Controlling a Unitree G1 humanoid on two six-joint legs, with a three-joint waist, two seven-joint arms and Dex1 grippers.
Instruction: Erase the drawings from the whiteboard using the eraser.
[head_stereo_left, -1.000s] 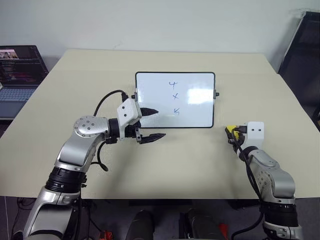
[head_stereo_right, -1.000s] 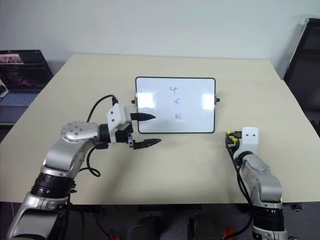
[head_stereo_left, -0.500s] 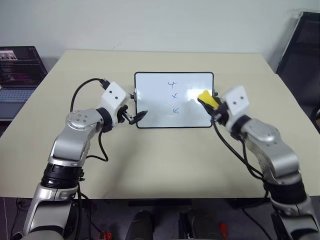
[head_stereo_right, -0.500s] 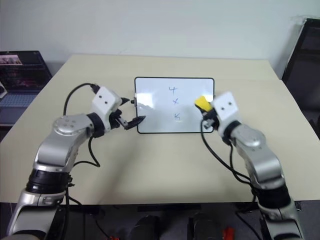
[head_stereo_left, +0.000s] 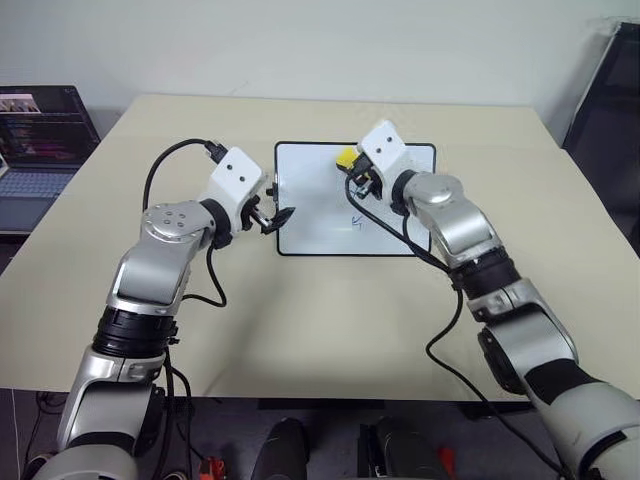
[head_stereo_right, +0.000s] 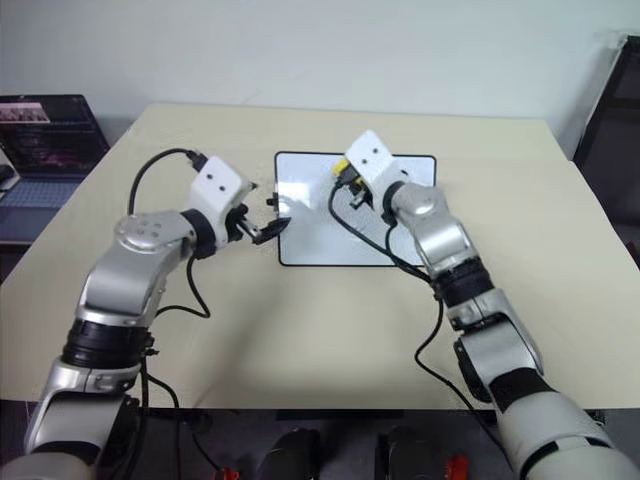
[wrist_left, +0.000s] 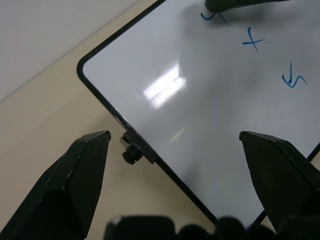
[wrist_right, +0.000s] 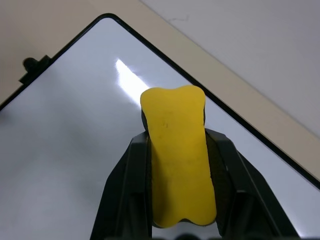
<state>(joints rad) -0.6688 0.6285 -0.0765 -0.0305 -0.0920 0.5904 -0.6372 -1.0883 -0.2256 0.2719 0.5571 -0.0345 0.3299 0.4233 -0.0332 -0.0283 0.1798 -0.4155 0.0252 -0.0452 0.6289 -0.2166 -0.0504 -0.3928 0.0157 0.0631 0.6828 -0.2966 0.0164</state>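
The whiteboard (head_stereo_left: 312, 200) lies flat in the middle of the table. My right gripper (head_stereo_left: 352, 172) is shut on the yellow eraser (head_stereo_left: 345, 157) and holds it over the board's top part; I cannot tell whether it touches. Of the blue drawings, the "5" (head_stereo_left: 356, 222) shows below the gripper. In the left wrist view the "x" (wrist_left: 253, 41) and "5" (wrist_left: 292, 78) are plain, and the "4" (wrist_left: 212, 17) sits partly under a dark shape. My left gripper (head_stereo_left: 277, 218) stands open at the board's left edge, its fingers either side of the small black knob (wrist_left: 131, 152).
The beige table (head_stereo_left: 320, 330) has free room in front of the board and on both sides. An open laptop (head_stereo_left: 40, 130) stands off the table's left edge. A dark object (head_stereo_left: 612, 95) stands at the far right. Black cables loop off both wrists.
My right arm swung up and left from the table's front right, carrying the eraser to the board's top. My left gripper moved from the board's lower left corner to its left-side knob.
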